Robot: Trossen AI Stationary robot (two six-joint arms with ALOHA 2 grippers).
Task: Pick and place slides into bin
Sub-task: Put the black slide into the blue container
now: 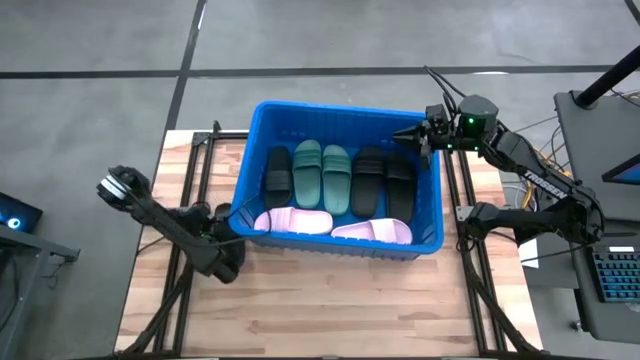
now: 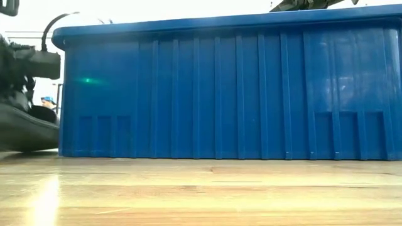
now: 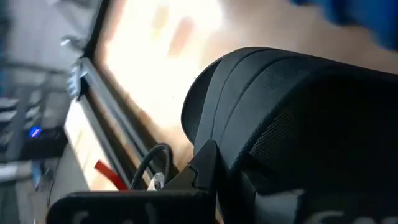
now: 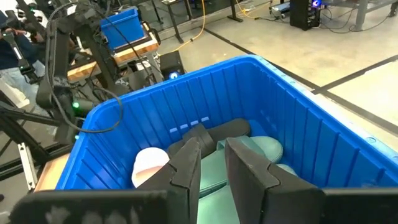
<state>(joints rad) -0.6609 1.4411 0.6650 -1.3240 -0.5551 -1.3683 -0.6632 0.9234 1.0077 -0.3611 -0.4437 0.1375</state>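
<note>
**Fig. Both arms at the bin, with most slides already inside**

*High view.* The bin [image 1: 340, 106] is seen at the centre of the table [image 1: 300, 310]. Inside it lie two green slides [image 1: 322, 175] in the middle, black slides [image 1: 385, 178] at 3 and 9 o'clock of them, and two pink slides [image 1: 295, 220] along the 6 o'clock wall. Seven are counted; an eighth, a black one, is held in the left gripper. The left gripper [image 1: 225, 213] is placed just outside the bin's 9 o'clock wall, its fingers pressed together; a black slide is pinched between them. The right gripper [image 1: 412, 135] is held over the 2 o'clock corner.

*Low view.* Mostly the ribbed wall of the bin [image 2: 220, 88] and bare pale wood planks [image 2: 188, 194] are shown; bright light is reflected off the wood at 7 o'clock.

*Left wrist view.* The picture is filled by the black slide held in the left gripper's fingers.

*Right wrist view.* The right gripper's [image 4: 212, 165] fingers are seen narrowly apart, with nothing between them, above the slides.

*Step in hand (judged).* The last slide, gripped at the left, is best raised well above the rim before being carried inward, and released over the pile while the right arm is kept at its corner.

*Room.* A grey tiled floor, cables, another arm rig and a second blue tub [image 4: 121, 25] are visible beyond the table.
</note>
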